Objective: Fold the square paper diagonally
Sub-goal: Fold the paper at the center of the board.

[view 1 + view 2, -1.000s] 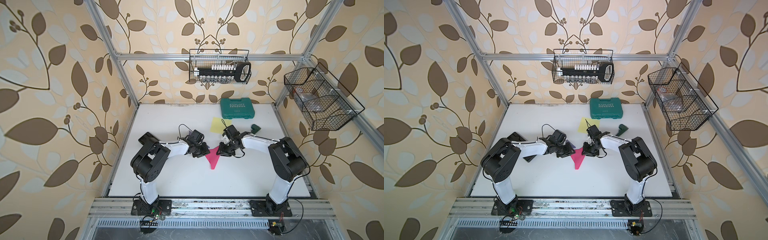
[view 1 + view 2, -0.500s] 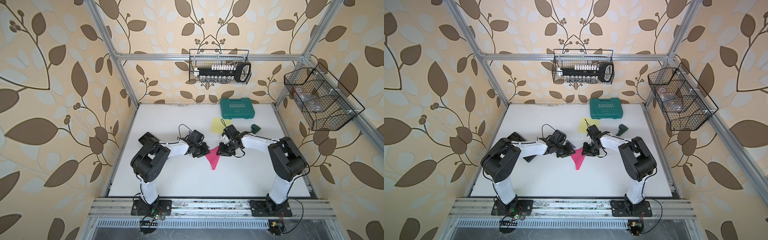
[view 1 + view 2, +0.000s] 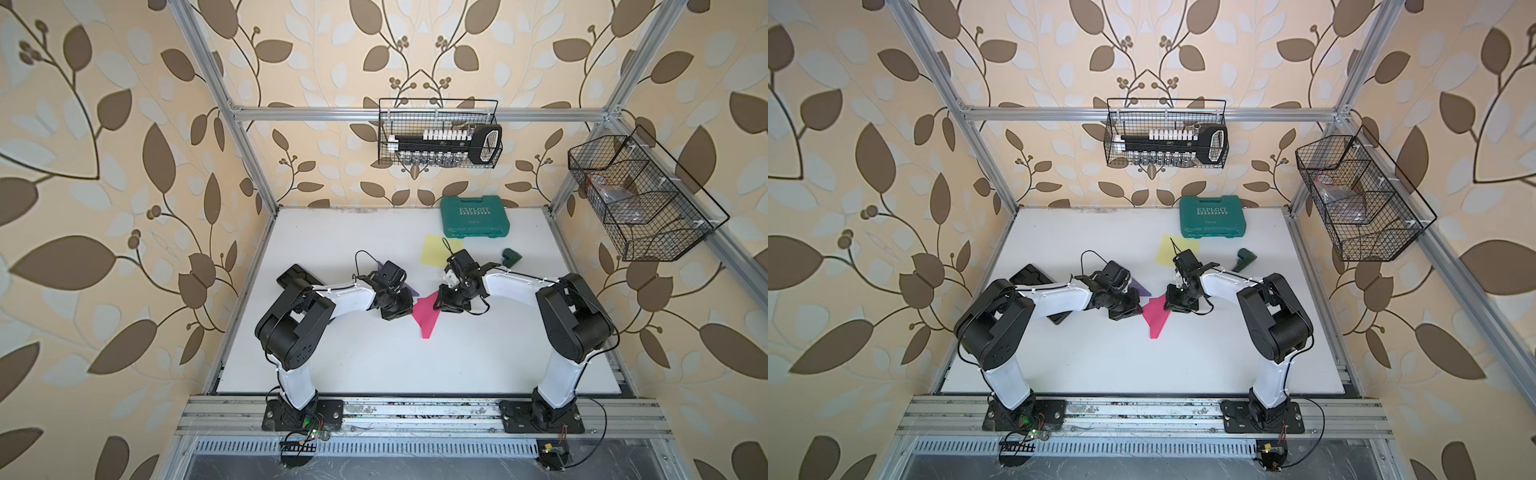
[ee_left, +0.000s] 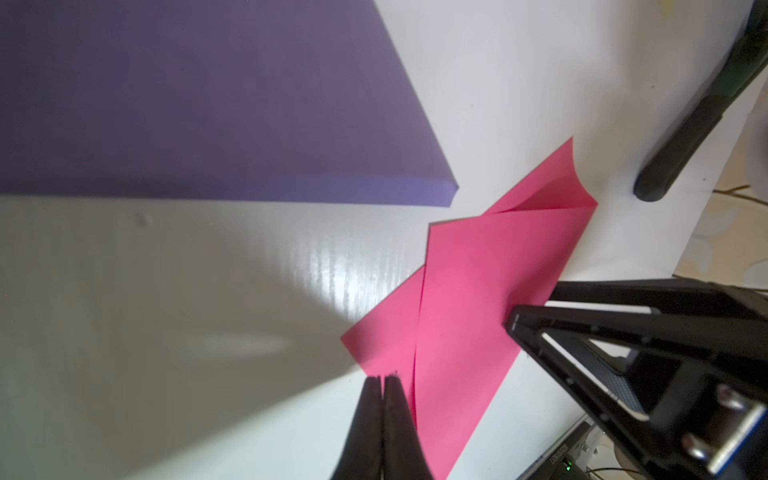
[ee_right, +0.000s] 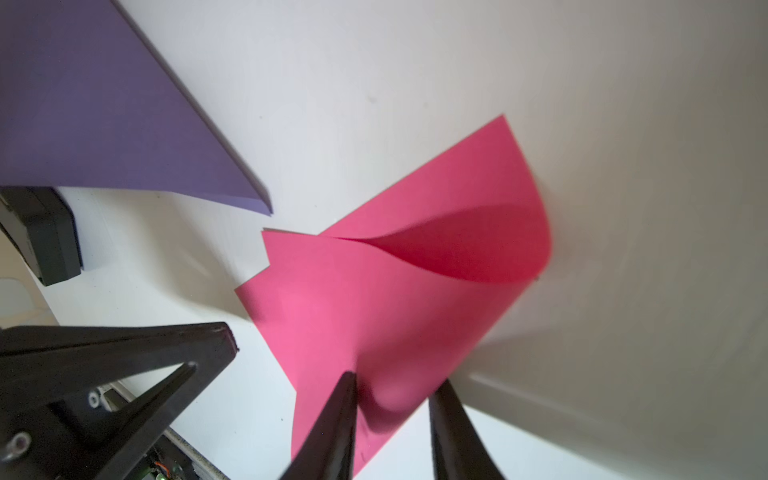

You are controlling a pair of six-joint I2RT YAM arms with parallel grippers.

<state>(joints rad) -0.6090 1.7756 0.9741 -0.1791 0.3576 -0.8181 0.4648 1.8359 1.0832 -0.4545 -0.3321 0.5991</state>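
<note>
The left gripper has just snapped shut, its fingers pressed together at the nearest corner of the pink paper; whether it nips the sheet is unclear. Just beyond, the right gripper, partly spread, pins the bulging, uncreased fold, so flattening probably comes next.

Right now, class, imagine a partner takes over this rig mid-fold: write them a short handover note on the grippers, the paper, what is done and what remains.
Left gripper: shut, tips at the edge of the pink paper; whether it pinches a layer I cannot tell.
Right gripper: open, one finger pressing down on the top layer.
Paper: mid-table, between both grippers, beside a purple sheet without touching it.
Done: one half is turned over onto the other.
To do: the corners do not line up and the fold bulges open at one end; align, then press the crease flat.
</note>
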